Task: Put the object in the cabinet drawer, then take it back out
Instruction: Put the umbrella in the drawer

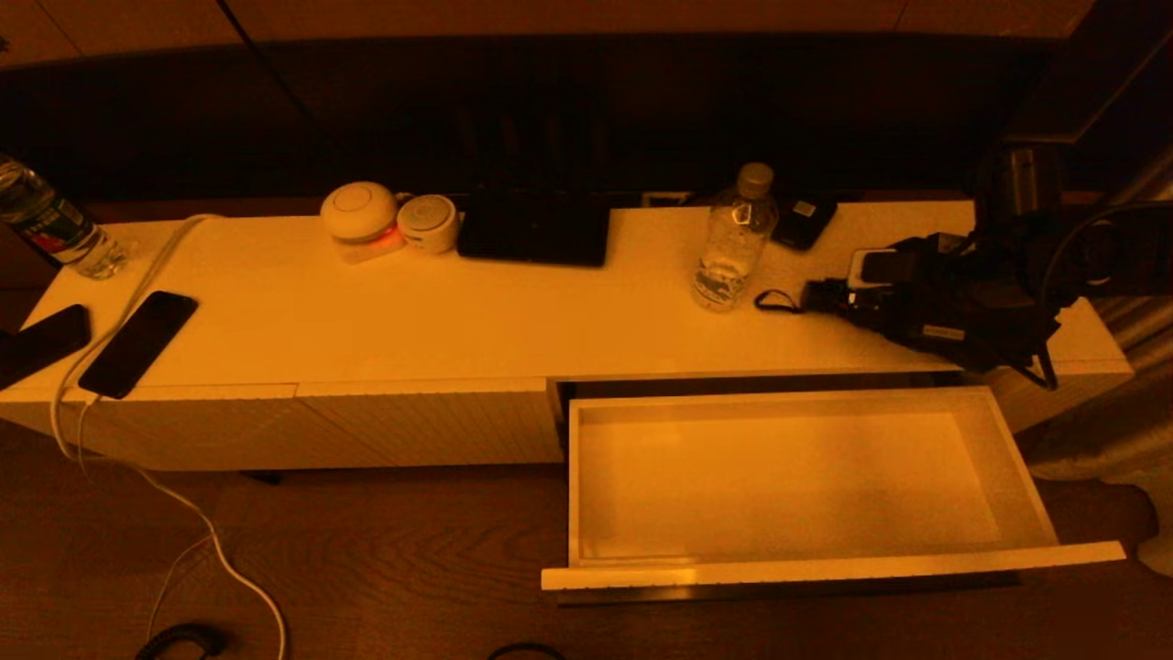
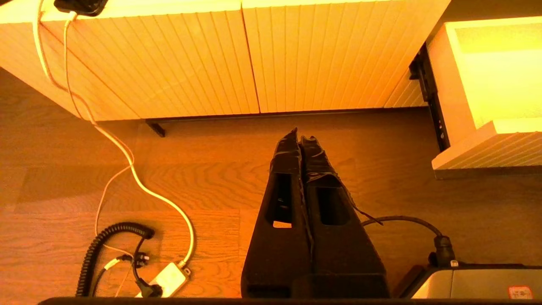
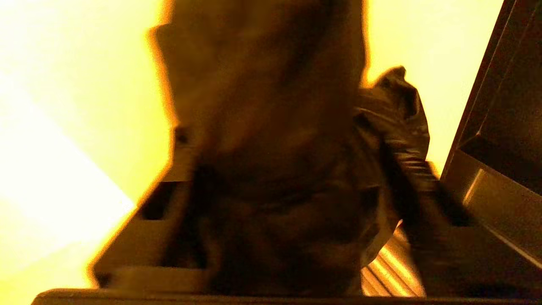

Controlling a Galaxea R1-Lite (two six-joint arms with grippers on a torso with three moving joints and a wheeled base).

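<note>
On the cabinet top, right end, the right gripper lies low over a small dark device with a pale face and a wrist loop. Right wrist view is blurred; a dark mass sits between the fingers, but whether they pinch it I cannot tell. The cabinet drawer stands pulled fully out below, white inside, nothing in it. Clear water bottle upright just left of the gripper. Further left: two round white gadgets, a dark flat slab, two phones, a second bottle. Left gripper hangs over the wood floor before the ribbed front panels, fingers pressed together, holding nothing. White cable trails to the floor.
</note>
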